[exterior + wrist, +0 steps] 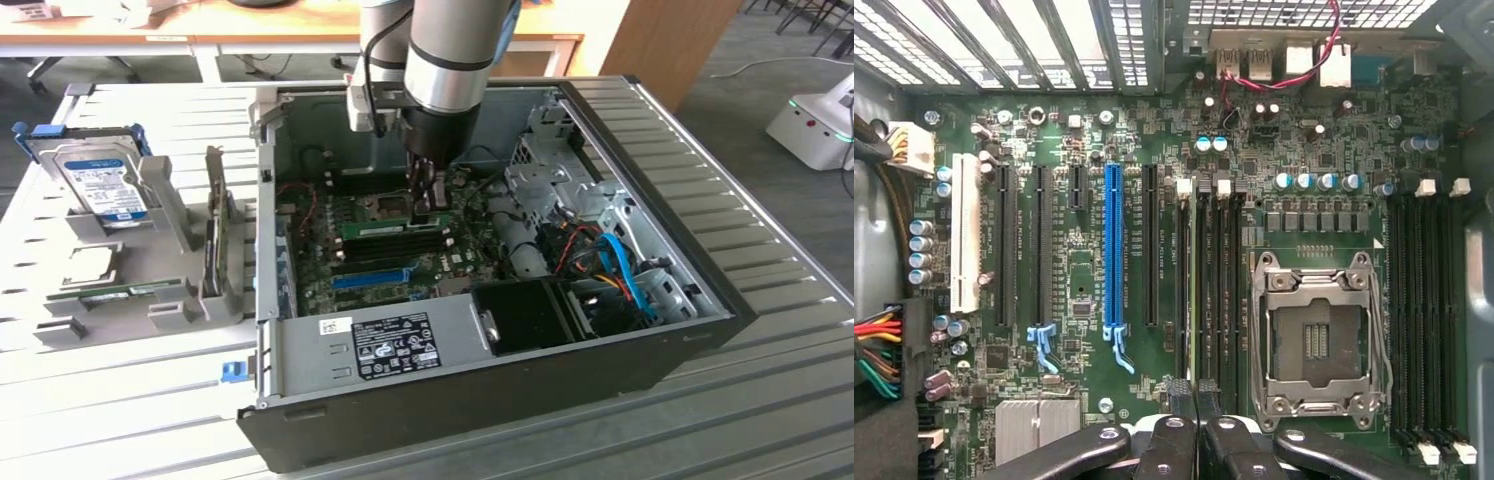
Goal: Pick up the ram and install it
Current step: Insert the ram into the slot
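Second green stick (127,292) is lying in the rack (171,205) at the exterior view's left. Inside the PC case (534,392), the gripper (424,212) is pinching the ram (384,228), fingers almost together, over a black memory slot beside the CPU socket (1316,340). Likely needing straight, even pressure, with the stick square to the slot.

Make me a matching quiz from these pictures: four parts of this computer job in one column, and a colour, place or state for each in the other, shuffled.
Things:
1. hard drive
2. the ram
3. long expansion slot
4. CPU socket

Descriptions:
A. all blue, long and narrow
B. empty, framed in metal
C. on the grey rack at the exterior view's left
D. green, under the end effector

Pairs: 1-C; 2-D; 3-A; 4-B
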`<state>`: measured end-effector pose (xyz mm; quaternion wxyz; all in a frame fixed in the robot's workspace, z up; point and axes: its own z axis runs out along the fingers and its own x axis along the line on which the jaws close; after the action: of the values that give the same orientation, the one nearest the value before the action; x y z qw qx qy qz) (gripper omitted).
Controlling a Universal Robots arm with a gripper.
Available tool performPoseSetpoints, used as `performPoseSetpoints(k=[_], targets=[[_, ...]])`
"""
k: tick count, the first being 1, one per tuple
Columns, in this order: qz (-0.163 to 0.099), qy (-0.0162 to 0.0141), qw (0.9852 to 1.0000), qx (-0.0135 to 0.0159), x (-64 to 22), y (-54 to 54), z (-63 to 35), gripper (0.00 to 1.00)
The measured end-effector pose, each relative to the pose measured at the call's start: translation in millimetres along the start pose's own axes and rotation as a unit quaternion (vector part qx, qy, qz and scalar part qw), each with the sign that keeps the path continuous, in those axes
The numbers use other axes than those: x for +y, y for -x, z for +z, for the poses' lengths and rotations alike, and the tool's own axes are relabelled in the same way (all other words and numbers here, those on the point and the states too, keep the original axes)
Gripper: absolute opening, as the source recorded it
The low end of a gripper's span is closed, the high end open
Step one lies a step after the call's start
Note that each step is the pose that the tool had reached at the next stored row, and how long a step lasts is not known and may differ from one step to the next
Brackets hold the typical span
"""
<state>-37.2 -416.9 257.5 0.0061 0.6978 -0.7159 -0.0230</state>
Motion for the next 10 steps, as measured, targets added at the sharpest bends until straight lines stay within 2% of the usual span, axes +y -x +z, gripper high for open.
performPoseSetpoints(k=[10], targets=[[0.000, 0.0000, 1.0000, -0.0001, -0.4, -0.2, 9.7, 0.11]])
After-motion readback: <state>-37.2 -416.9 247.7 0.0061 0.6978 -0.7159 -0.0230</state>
